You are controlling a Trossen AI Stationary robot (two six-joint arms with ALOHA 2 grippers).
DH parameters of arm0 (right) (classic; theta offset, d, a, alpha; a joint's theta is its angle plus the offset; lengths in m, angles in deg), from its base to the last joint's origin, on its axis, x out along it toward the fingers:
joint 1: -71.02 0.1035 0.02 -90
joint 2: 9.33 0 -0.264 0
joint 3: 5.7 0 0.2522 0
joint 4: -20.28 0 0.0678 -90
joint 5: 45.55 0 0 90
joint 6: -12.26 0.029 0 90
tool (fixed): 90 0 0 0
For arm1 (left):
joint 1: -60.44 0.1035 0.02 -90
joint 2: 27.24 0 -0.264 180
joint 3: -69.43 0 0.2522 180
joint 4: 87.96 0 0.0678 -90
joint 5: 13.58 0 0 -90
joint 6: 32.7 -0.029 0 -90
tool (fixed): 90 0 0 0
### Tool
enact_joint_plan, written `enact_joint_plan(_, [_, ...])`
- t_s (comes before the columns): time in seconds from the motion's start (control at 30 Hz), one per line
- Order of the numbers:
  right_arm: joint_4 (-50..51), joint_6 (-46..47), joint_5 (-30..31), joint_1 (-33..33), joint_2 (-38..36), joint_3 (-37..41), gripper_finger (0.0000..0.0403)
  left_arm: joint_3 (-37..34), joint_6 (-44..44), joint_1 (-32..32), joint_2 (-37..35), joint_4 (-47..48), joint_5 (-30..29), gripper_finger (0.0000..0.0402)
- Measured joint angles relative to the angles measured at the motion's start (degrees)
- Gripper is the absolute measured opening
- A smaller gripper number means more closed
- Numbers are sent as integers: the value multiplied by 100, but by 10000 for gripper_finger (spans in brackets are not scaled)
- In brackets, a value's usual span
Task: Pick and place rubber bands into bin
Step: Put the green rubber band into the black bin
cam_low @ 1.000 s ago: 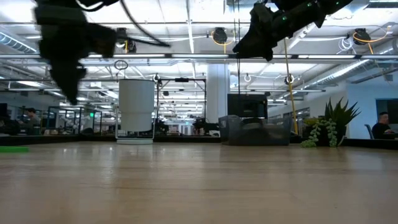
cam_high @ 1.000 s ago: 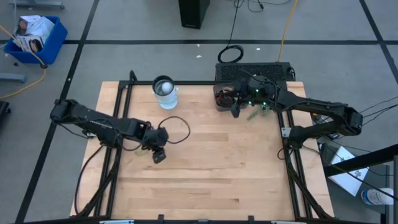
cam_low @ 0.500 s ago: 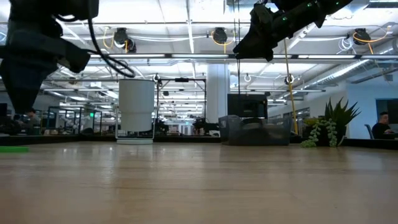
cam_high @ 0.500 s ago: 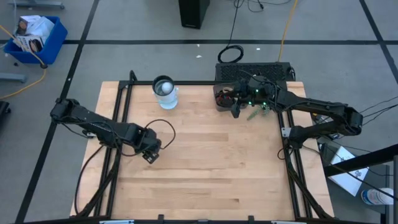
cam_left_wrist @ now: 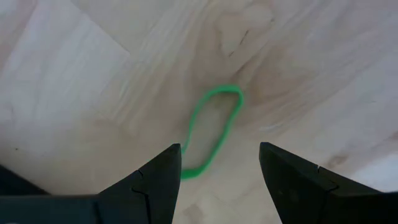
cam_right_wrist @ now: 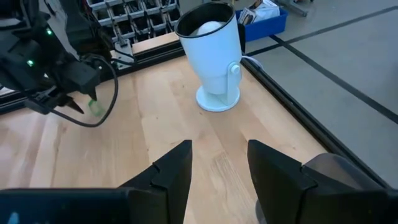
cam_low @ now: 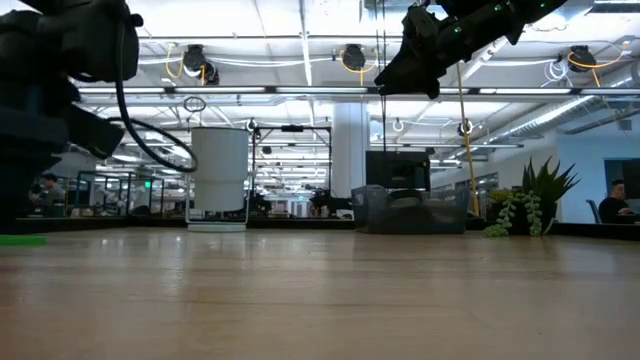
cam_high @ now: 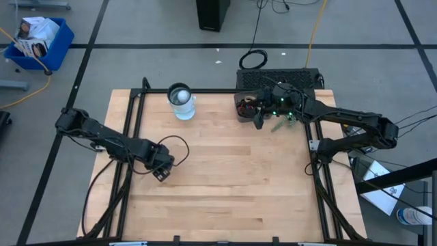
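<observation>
A green rubber band (cam_left_wrist: 211, 127) lies flat on the wooden table, and it also shows in the low view (cam_low: 20, 240) at the far left. My left gripper (cam_high: 160, 174) is open just above it, and the band's near end lies between the fingertips (cam_left_wrist: 219, 149). The smoky-grey bin (cam_high: 246, 107) stands at the table's far right with dark and orange-red bands inside. My right gripper (cam_high: 258, 123) is open and empty (cam_right_wrist: 219, 146), held high beside the bin's near side.
A white round cup (cam_high: 181, 100) stands at the table's far edge, left of the bin. A small green plant (cam_high: 280, 125) sits right of my right gripper. A black cable loop (cam_high: 174, 145) hangs off my left wrist. Bare wood lies between the arms.
My left gripper has gone toward the table's left and near edges and down toward the green rubber band. Its fingers stay open. My right arm has kept still.
</observation>
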Motion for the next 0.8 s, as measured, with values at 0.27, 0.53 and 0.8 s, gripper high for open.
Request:
enact_joint_plan(0.27, [-4, 33, 1, 0, 0, 0, 153, -274, -15, 0, 1, -75, -42, 225])
enact_joint_plan(0.53, [-2, 33, 1, 0, 1, 0, 153, -579, 35, 7, -22, -533, 119, 224])
enact_joint_plan(0.8, [-3, 15, 1, 0, 2, 0, 153, -584, 140, 73, -15, -627, 222, 143])
